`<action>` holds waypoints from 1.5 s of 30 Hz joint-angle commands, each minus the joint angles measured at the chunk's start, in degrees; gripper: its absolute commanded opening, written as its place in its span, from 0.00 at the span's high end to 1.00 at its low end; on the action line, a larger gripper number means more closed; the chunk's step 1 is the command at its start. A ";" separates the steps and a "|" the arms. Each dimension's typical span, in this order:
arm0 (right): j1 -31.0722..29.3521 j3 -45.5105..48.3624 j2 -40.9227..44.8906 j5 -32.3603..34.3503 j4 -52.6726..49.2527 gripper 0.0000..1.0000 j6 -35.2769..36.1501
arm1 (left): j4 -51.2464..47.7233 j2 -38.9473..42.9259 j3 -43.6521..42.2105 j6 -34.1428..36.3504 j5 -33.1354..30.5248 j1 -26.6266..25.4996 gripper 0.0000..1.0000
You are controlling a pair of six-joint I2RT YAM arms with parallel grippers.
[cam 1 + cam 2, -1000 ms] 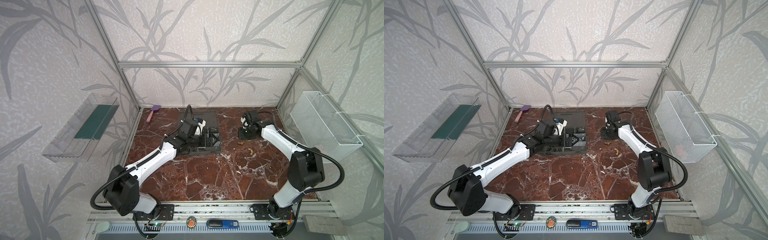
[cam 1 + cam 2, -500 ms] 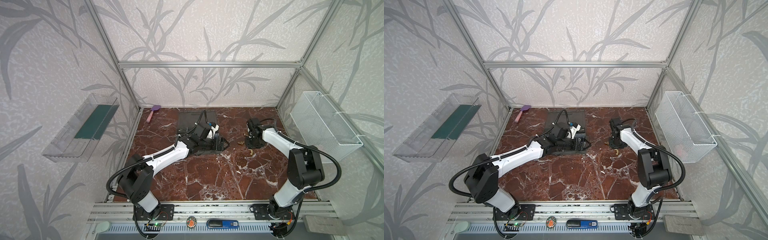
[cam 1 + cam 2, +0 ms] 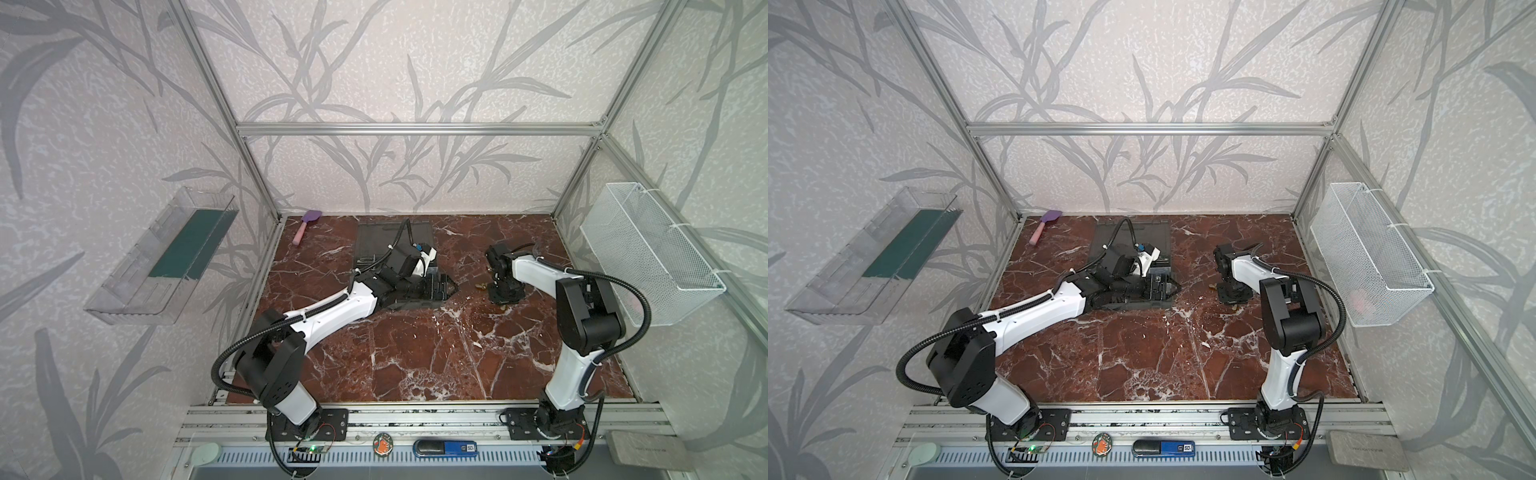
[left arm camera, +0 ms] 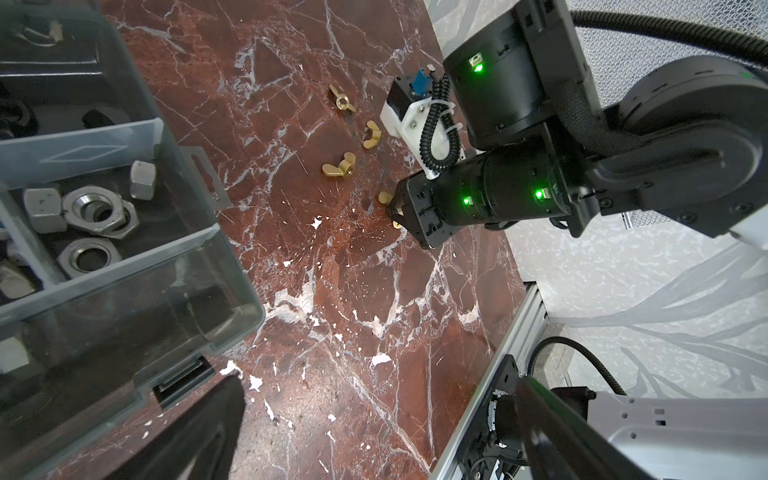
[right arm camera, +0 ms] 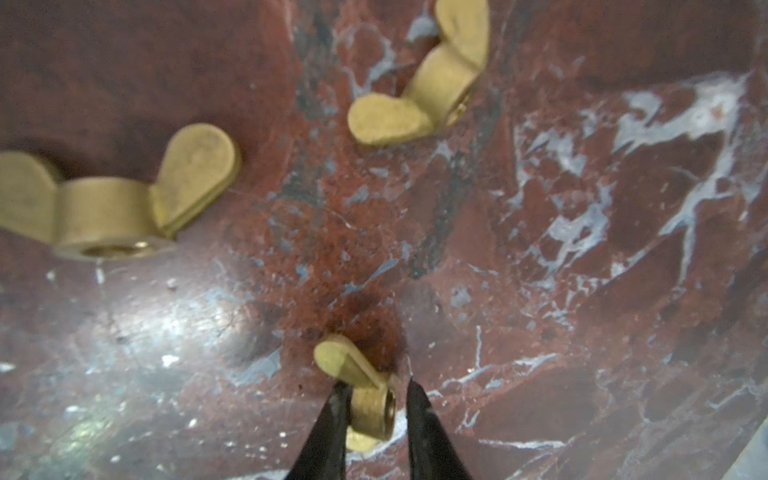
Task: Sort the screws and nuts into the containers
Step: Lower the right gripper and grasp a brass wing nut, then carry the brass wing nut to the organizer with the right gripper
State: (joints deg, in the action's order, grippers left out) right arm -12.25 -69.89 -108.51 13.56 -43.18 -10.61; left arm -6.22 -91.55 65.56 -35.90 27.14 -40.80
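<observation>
The right end effector (image 5: 376,401) points down at the red marble bench (image 5: 582,291). Its two black fingertips (image 5: 332,424) stand narrowly apart, straddling a brass wing nut (image 5: 372,411) that lies on the stone. One tip touches the nut's body and the other stands just beside it with a sliver of gap, so no firm grip shows. Only the right wrist view gives this. In a top view the right end effector (image 3: 503,293) covers the nut, and only a brass speck (image 3: 481,286) shows beside it.

Two other wing nuts (image 5: 108,208) lie near in the right wrist view. The left wrist view shows three loose ones (image 4: 338,166) on the bench between that end effector and the organizer case (image 4: 166,291).

The left wrist view alone looks inside the case, where silver hex nuts (image 4: 93,212) sit in one compartment behind a clear divider.

The left end effector (image 4: 378,380) gapes wide with nothing between its fingers. In both top views it hovers at the case's right edge (image 3: 451,286) (image 3: 1173,286).
</observation>
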 commanded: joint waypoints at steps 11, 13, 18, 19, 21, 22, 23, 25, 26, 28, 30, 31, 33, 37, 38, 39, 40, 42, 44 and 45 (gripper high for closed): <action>0.21 -2.45 -1.88 0.46 -0.24 0.93 0.68 | -1.24 0.49 1.30 1.10 0.02 0.72 0.01; 0.21 -2.47 -1.79 0.07 -0.27 0.98 0.68 | -1.49 0.50 1.50 1.10 0.02 0.72 0.01; 0.05 -2.75 -0.71 -0.97 -0.37 1.00 0.59 | -2.38 1.07 1.79 1.56 -0.67 0.81 0.01; -0.03 -2.79 -0.31 -1.20 -0.37 1.00 0.59 | -2.73 1.19 1.85 1.77 -0.83 0.81 0.00; -0.24 -3.07 0.23 -1.81 -0.35 1.00 0.50 | -3.16 1.46 1.94 2.09 -1.28 0.89 0.00; -0.35 -3.21 0.53 -2.19 -0.47 1.00 0.47 | -3.49 1.57 2.07 2.24 -1.46 0.96 0.00; -0.47 -3.47 0.81 -2.50 -0.52 1.00 0.50 | -3.73 1.73 2.16 2.47 -1.60 0.98 0.01; -0.90 -3.87 1.64 -3.32 -0.19 1.00 0.13 | -4.52 1.94 2.59 2.71 -1.78 1.31 0.00; -1.16 -3.92 2.00 -3.68 0.18 1.00 -0.01 | -4.96 2.23 2.77 2.87 -1.92 1.41 0.00; -1.85 -4.78 2.64 -5.27 0.31 1.00 -0.69 | -5.71 3.06 2.99 3.27 -2.38 1.62 0.01; -2.47 -5.90 3.06 -6.84 0.31 1.00 -1.16 | -6.47 3.93 2.91 3.69 -2.79 2.18 0.01; -2.99 -6.51 3.29 -7.66 0.49 1.00 -1.32 | -6.82 4.37 2.82 3.75 -2.79 2.66 0.01; -4.17 -7.42 3.93 -9.35 1.28 1.00 -1.69 | -7.46 5.35 2.53 3.93 -2.62 3.78 0.00; -7.57 -9.64 5.05 -13.64 3.45 1.00 -3.02 | -7.68 8.83 0.51 3.27 -2.20 7.03 0.01; -8.53 -10.25 5.31 -14.08 3.97 1.00 -3.26 | -7.82 9.76 -0.01 3.25 -2.21 7.83 0.00; -9.72 -11.00 5.50 -14.35 4.56 1.00 -3.63 | -8.08 10.92 -0.61 3.15 -2.23 8.77 0.00; -10.86 -11.90 5.61 -14.43 4.97 1.00 -4.07 | -8.48 12.02 -1.23 3.26 -2.18 9.76 0.00; -12.81 -14.09 5.27 -15.39 5.46 1.00 -4.74 | -9.37 13.78 -2.24 3.33 -2.17 11.51 0.01; -14.87 -16.38 4.51 -16.54 6.55 1.00 -5.53 | -10.58 15.37 -3.10 3.62 -2.01 13.17 0.01; -15.70 -17.26 4.01 -17.15 7.21 1.00 -5.84 | -11.11 16.04 -3.44 3.92 -2.00 13.75 0.01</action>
State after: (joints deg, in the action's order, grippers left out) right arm -26.15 -84.09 -105.36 -0.67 -38.30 -14.57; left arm -14.41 -77.52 63.51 -32.97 25.32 -28.12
